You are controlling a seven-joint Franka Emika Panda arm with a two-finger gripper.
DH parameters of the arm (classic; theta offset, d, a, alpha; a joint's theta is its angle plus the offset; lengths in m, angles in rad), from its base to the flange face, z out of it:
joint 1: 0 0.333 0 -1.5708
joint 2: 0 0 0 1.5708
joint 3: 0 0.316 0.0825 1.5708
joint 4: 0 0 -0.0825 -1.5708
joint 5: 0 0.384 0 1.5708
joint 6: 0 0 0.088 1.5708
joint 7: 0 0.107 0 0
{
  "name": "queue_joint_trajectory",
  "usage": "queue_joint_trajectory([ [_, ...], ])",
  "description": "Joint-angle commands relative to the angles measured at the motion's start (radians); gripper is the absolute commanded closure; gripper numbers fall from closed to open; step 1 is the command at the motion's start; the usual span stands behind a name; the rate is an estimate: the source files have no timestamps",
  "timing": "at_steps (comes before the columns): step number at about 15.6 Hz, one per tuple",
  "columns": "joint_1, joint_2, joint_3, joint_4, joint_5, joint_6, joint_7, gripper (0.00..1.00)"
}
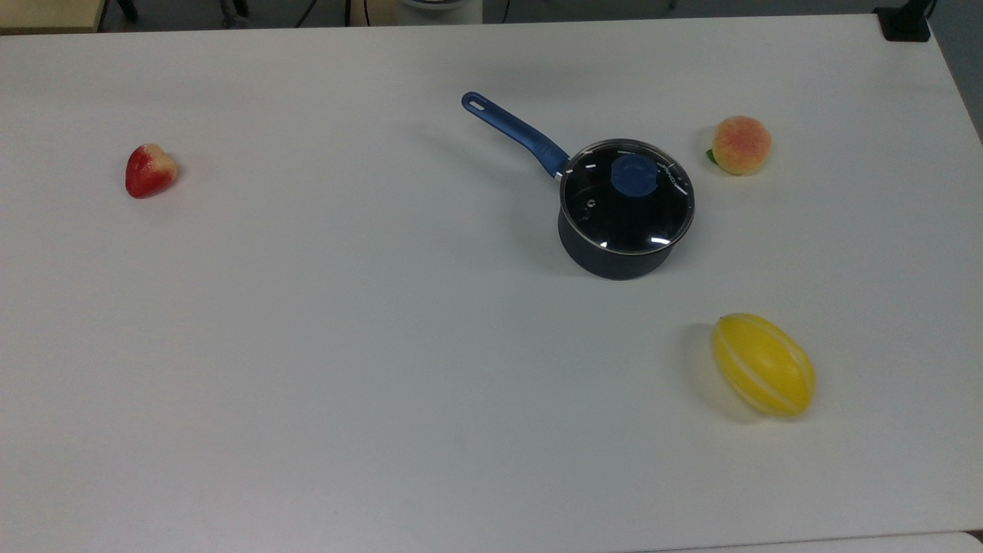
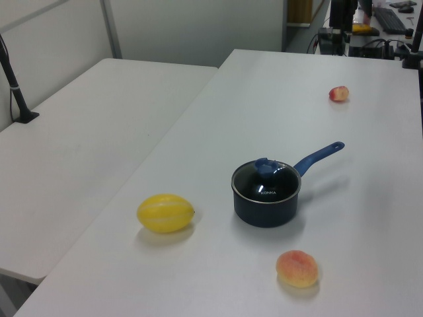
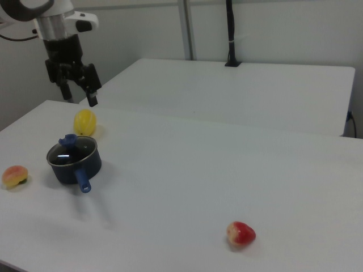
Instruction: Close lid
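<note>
i'm seeing the lid (image 1: 626, 196) sitting flat on the saucepan (image 1: 614, 257), right of centre in the top view, on a white table (image 1: 345, 346). the gripper (image 3: 79, 93) is hanging high above, fingers spread wide, holding nothing. a second white table (image 2: 79, 145) is standing alongside, pale walls behind it.

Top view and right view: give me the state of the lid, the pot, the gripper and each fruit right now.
lid: seated flat on the pot, closed.
saucepan: upright on the table, covered.
gripper: open, empty, raised clear of the pot.
peach: resting on the table, apart from the pot.
yellow melon: lying on its side.
strawberry: lying alone, far from the pot.
</note>
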Motion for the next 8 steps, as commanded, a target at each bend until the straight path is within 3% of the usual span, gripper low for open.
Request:
queue_joint_trajectory([
  [1,0.005,0.013,-0.011,-0.045,0.031,0.173,-0.066,0.00],
  [8,-0.017,0.022,-0.011,-0.045,0.030,0.181,-0.069,0.00],
])
